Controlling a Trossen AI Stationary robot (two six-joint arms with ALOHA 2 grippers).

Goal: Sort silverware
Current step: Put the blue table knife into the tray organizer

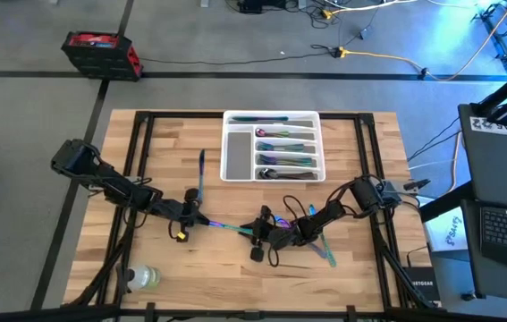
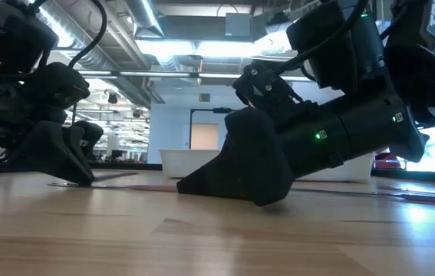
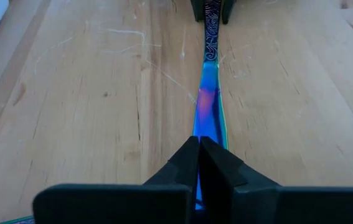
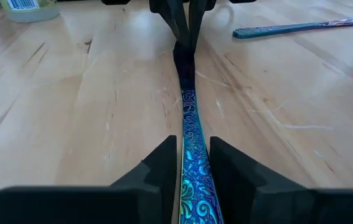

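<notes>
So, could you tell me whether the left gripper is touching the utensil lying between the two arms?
Touching. The left wrist view shows the left gripper with its fingers pressed together on one end of the utensil, no gap visible.

One slim iridescent utensil (image 1: 231, 229) lies flat on the tabletop (image 1: 235, 277), its blue-purple end pinched and its teal patterned handle between the right gripper's still-open fingers. More rainbow pieces (image 1: 284, 148) lie sorted in tray slots; another knife (image 1: 201, 170) and piece (image 1: 325, 246) lie loose.
</notes>
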